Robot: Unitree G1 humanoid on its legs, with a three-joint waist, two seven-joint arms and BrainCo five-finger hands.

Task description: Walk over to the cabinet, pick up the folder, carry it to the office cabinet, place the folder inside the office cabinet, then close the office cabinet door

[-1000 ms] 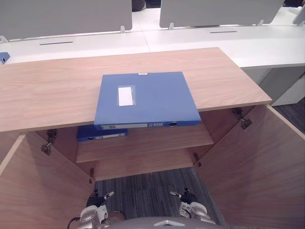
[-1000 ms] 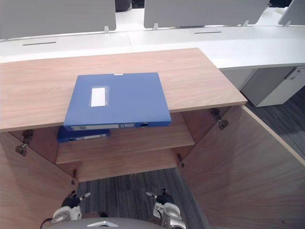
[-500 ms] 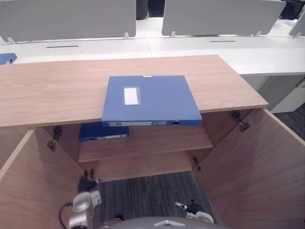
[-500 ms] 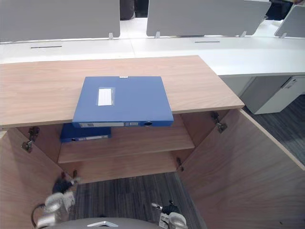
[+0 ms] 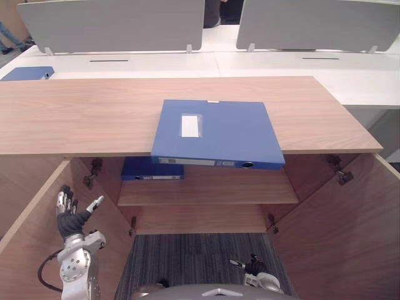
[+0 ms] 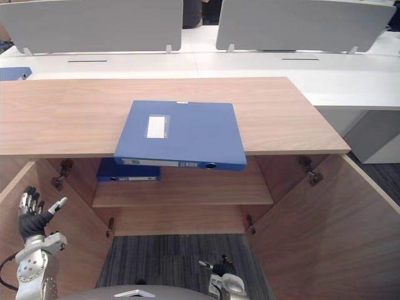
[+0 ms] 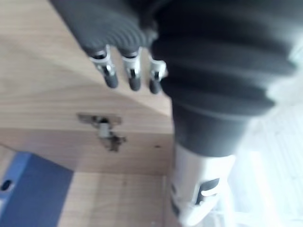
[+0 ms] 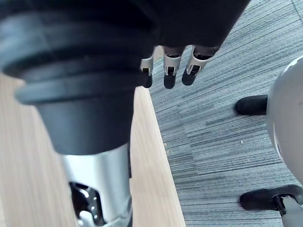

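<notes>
As I look down through the left eye view, the flat blue plastic folder [image 5: 215, 132] lies on the light-wood cabinet top [image 5: 75, 119] at twelve o'clock, its spine overhanging the front edge. A second blue folder [image 5: 152, 169] sits on the inner wooden shelf [image 5: 250, 190] toward eleven. My left hand [image 5: 69, 220] is raised at eight o'clock, fingers straight and empty. My right hand [image 5: 255, 269] hangs low at five. In the left wrist view, straight fingers [image 7: 110, 75] face a metal hinge [image 7: 105, 130]. In the right wrist view, relaxed fingers [image 8: 169, 71] hang over grey striped carpet [image 8: 213, 118], holding nothing.
</notes>
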